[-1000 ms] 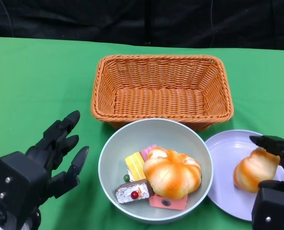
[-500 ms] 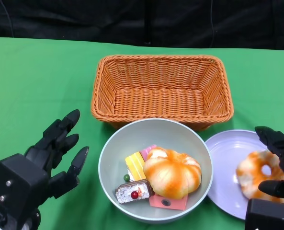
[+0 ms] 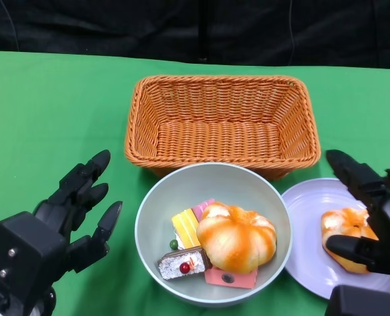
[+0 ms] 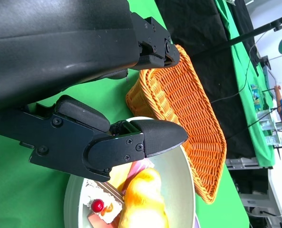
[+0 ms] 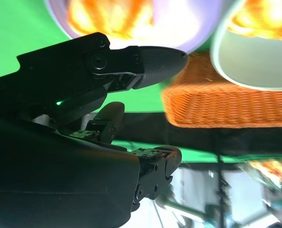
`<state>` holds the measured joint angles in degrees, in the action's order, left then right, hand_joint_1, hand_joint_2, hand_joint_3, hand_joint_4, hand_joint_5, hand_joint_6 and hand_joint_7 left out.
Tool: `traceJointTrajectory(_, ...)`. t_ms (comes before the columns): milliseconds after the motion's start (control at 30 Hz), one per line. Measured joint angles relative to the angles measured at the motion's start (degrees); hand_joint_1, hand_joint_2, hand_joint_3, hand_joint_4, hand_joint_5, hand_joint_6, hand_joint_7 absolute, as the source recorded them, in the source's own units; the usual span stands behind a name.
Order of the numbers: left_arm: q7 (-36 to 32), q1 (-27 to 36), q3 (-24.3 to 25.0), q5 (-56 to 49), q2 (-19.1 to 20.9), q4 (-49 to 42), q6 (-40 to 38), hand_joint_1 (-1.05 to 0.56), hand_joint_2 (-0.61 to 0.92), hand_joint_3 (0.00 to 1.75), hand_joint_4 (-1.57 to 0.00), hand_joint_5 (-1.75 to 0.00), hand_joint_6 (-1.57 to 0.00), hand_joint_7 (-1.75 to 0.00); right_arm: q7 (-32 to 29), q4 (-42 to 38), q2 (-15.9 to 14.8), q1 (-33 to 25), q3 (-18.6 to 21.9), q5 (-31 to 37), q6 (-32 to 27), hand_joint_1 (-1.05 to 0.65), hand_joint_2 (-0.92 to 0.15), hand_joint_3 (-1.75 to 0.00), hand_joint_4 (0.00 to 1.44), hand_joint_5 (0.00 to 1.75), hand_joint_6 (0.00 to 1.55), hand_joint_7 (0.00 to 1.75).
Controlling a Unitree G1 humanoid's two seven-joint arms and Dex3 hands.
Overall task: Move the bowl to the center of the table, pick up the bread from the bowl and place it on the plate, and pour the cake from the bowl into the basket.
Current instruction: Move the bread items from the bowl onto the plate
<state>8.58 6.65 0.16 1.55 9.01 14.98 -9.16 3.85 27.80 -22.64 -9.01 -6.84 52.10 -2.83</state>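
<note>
Since a second ago the right hand [image 3: 369, 217] has let go of the small bread [image 3: 344, 229], which now lies on the plate [image 3: 308, 217] at the right side of the table [image 3: 43, 118]. Its fingers [image 3: 352, 174] are spread wide apart, one reaching out above the bread toward the basket and another lying just in front of it; they hold nothing, though whether the near one brushes the bread cannot be told. The bread has turned and shifted a little on the plate.

Over at the left, the left hand [image 3: 63, 217] hovers beside the bowl [image 3: 214, 181], unmoved, its fingers [image 3: 89, 172] parted and empty, apart from the bowl's rim.

The bowl stands in the middle of the table, just in front of the basket [image 3: 222, 122] and touching the plate's edge or nearly so. Inside it rest a large round bread [image 3: 236, 238] and several cake pieces [image 3: 185, 247], one topped with a red cherry. The basket holds nothing.

From the right wrist view the fingers [image 5: 145, 59] stand open below the plate [image 5: 188, 33].
</note>
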Motion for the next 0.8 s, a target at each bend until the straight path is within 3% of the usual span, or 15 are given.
traceJointTrajectory(167,-0.01,0.0,-0.17,-0.48,-0.01,-0.01,0.59,-0.74,0.92,0.69,0.0,-0.57,-0.19,-0.01,-1.31,1.59,2.26,0.02,-0.27,-5.87,4.37,-0.6,-0.92,-0.26,0.45,0.71,0.3,0.09)
traceJointTrajectory(367,-0.01,0.06,-0.49,-1.42,-0.01,-0.04,2.23,-0.77,0.92,0.68,0.0,-0.58,-0.19,-0.01,2.8,3.23,4.24,2.2,-2.8,-9.22,4.84,-0.6,-0.92,-0.2,0.42,0.73,0.33,0.1)
traceJointTrajectory(600,-0.02,0.22,-0.76,-1.82,-0.18,-0.02,2.53,-0.78,0.92,0.66,0.0,-0.58,-0.19,-0.01,6.33,2.62,5.91,5.79,-8.33,-7.92,4.9,-0.63,-0.92,-0.15,0.39,0.73,0.36,0.11)
traceJointTrajectory(800,-0.07,0.61,-1.12,-2.22,-0.36,0.03,2.61,-0.77,0.92,0.66,0.0,-0.58,-0.2,-0.01,6.28,-2.78,7.2,9.23,-12.01,-5.45,5.0,-0.67,-0.92,-0.14,0.35,0.74,0.39,0.12)
